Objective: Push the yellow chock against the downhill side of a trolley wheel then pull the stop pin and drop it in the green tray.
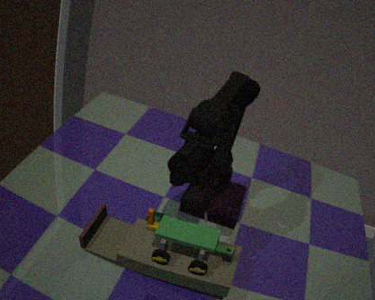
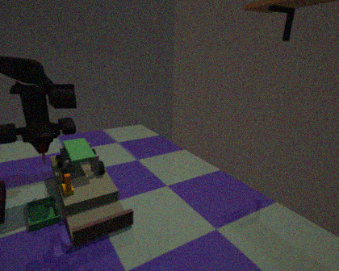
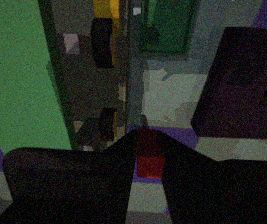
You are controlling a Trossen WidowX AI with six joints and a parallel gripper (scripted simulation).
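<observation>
Trolley point(image 1: 188, 232) point(image 2: 79, 149) point(image 3: 21, 75) stood on the ramp point(image 1: 139, 243) point(image 2: 91, 187), chock point(image 1: 152, 220) point(image 2: 68, 186) point(image 3: 105, 7) downhill seemingly to stop it rolling, while nearly closed fingers point(image 1: 179, 182) point(image 2: 43, 148) gripped the red-headed pin point(image 2: 43, 153) point(image 3: 150, 165), seemingly for the tray point(image 1: 166, 209) point(image 2: 42, 214) point(image 3: 166, 30)

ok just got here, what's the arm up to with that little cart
The gripper is shut on the red-headed stop pin, holding it up in the air, out of the ramp. The trolley stands on the ramp, with the yellow chock at its downhill end. The green tray is beside the ramp, and the pin is not in it yet.
</observation>
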